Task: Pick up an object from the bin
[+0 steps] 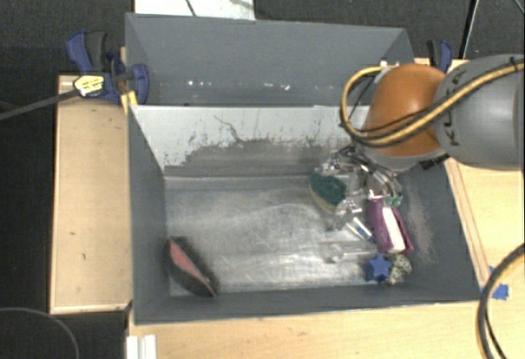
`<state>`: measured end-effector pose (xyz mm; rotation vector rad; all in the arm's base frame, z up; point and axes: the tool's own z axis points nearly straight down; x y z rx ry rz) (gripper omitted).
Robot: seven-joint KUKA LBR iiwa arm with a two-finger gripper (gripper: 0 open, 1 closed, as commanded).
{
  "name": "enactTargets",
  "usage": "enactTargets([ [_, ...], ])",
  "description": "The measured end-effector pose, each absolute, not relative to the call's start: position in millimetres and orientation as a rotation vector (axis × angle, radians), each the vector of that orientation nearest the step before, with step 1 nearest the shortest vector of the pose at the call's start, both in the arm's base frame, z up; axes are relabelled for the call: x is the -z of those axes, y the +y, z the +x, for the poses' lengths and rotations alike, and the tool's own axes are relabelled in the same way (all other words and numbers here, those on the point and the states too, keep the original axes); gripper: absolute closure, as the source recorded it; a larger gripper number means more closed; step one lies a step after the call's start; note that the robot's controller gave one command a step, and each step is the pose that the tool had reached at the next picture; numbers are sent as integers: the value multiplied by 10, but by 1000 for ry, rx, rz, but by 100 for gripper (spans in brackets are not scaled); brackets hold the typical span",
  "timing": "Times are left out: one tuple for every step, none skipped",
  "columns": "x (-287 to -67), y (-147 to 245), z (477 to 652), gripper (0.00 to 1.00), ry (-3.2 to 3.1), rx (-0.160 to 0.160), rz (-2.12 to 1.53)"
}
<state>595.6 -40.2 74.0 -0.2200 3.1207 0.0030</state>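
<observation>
Teal-green rounded lump (pixel 326 189) sits in the right part of the grey metal bin (pixel 262 62), closer to the far wall than the near one. It is the thing nearest to the gripper.

On the left, in the near left corner of the bin, a dark oval thing with a pinkish-red face (pixel 190 267) lies by itself. It leans against the left wall. It is well apart from everything else.

The middle of the bin floor is bare, scratched metal.

Next comes the teal-green lump. Just to its right, the silver gripper (pixel 351 206) hangs down from the arm, which wears a round orange cover (pixel 404 107) with yellow and black cables looped round it. The gripper is right beside the lump, maybe touching it. I cannot tell if the gripper is open or closed, or if it holds anything.

Just right of the gripper lies a purple and pink tube-shaped thing (pixel 387 226). Nearer to us, by the near wall, sits a small blue spiky toy (pixel 377 269), with a little speckled grey lump (pixel 399 267) touching its right side.
</observation>
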Motion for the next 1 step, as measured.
enactTargets([
  [-751, -411, 5966, 100, 3118, -1, -214],
])
